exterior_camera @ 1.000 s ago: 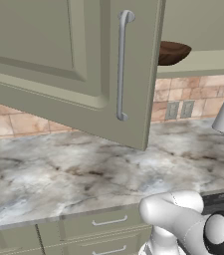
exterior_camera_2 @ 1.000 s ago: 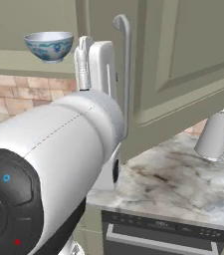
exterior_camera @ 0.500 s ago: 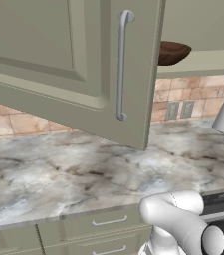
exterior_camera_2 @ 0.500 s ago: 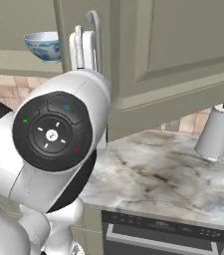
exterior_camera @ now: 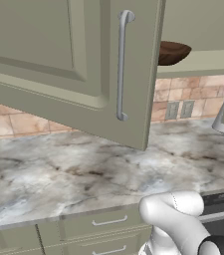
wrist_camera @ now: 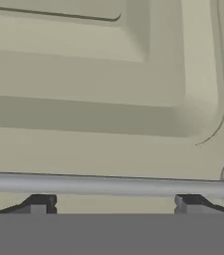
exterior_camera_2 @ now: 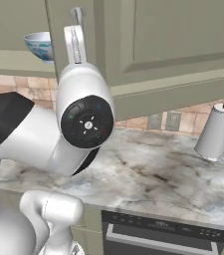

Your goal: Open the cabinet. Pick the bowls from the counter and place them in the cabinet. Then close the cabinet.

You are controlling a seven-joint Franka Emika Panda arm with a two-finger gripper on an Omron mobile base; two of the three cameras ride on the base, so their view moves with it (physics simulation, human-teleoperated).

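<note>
Gripper squared up on the door handle

Your gripper (wrist_camera: 113, 201) sits wide open, both fingertips on the same side of the cabinet (exterior_camera: 58, 74) handle (wrist_camera: 108, 184), spaced along its long bar. Both bowls (exterior_camera: 170, 52) already sit on the shelf, so swing the door shut.

Tan tiled backsplash (exterior_camera: 193, 89) with twin outlets (exterior_camera: 179, 109); olive drawers (exterior_camera: 103, 221); black oven (exterior_camera_2: 158, 234) below.
</note>
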